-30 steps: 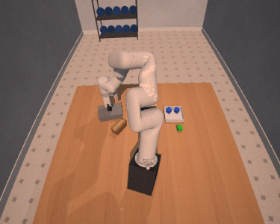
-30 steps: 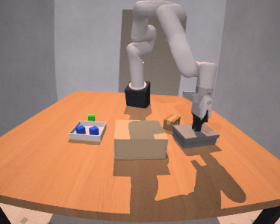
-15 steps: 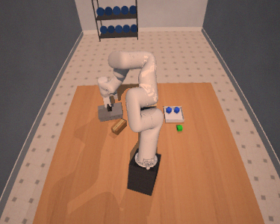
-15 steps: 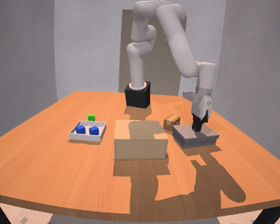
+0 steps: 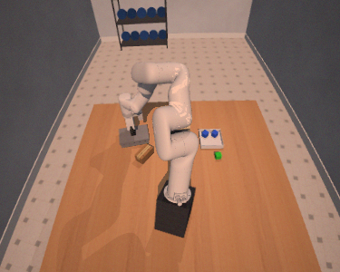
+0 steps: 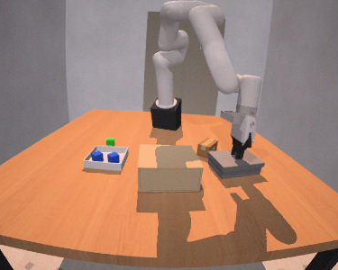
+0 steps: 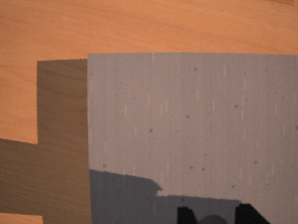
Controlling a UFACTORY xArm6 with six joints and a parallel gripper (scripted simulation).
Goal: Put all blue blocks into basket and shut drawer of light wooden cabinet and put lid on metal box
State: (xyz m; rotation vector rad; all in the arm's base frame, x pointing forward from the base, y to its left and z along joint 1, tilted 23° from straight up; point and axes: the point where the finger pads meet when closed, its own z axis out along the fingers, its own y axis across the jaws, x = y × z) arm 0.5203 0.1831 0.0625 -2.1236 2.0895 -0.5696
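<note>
Two blue blocks, one beside the other, lie in the white basket. The grey lid lies level on the metal box; no gap shows between them. My gripper is open a little, its fingers low on either side of the lid's dark round knob. The light wooden cabinet shows a flat face in the exterior view. The arm mostly hides it in the top view, so I cannot tell the drawer's state.
A green block lies outside the basket, on its robot-base side. A small brown box lies close to the metal box. The cabinet stands between the basket and the metal box.
</note>
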